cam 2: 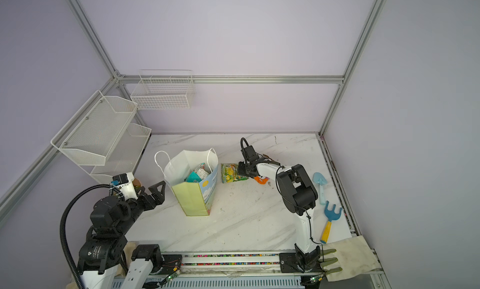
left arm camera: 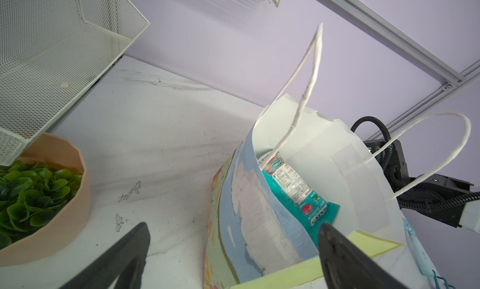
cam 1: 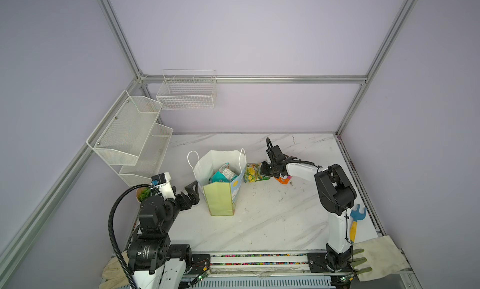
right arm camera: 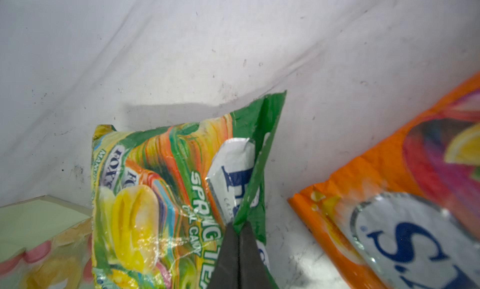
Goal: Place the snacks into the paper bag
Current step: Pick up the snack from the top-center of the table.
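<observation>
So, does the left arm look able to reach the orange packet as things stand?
Probably not: the paper bag and right gripper, shut on the green-yellow packet, block the orange packet.

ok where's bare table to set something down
Widest bare patch: the marble table between the paper bag, the right arm and the front rail. A second strip runs behind the bag to the back wall. Crowded: right of the bag, where the right gripper pinches the green-yellow packet beside the orange packet; left of it, the open left gripper.
</observation>
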Available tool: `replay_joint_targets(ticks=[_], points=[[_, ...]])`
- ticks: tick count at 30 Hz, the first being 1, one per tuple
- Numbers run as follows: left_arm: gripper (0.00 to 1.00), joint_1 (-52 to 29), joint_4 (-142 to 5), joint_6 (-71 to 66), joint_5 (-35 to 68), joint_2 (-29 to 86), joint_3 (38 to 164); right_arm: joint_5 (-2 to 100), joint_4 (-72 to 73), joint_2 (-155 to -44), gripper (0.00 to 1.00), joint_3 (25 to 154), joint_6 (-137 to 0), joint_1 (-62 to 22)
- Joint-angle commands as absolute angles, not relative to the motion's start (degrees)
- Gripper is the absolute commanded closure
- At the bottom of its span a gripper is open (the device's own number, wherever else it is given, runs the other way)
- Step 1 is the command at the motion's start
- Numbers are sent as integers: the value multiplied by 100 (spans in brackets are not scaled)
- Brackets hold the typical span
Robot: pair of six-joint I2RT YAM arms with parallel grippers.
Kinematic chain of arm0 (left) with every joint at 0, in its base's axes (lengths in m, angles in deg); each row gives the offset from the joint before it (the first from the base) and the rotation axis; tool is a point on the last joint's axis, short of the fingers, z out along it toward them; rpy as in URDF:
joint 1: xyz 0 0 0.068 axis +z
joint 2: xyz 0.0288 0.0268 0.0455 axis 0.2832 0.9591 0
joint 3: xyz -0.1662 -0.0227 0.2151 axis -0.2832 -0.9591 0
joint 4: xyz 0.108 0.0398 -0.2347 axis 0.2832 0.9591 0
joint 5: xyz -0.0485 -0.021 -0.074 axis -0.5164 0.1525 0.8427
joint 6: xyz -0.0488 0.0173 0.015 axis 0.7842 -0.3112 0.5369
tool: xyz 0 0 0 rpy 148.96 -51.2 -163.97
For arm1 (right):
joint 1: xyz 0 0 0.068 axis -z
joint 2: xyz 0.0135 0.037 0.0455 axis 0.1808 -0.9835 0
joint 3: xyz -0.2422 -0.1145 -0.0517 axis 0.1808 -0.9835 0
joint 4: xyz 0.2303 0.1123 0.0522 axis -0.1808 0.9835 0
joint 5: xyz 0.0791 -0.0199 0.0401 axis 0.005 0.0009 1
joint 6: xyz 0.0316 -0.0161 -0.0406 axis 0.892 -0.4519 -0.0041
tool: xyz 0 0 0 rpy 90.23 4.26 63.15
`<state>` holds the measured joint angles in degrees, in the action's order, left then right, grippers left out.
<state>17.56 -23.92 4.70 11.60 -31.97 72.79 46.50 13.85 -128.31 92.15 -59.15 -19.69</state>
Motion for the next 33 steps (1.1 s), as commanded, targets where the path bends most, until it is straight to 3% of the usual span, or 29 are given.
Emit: replay_joint_targets(ticks=[1,33], points=[[0,1741,-2611,462,1185,-3200,7020,4529,1774,-12621,100,9034,-5842,-1973],[0,1734,-2594,471,1182,-3183,7034,4428,1962,-10549,100,9082,-5630,-1982]])
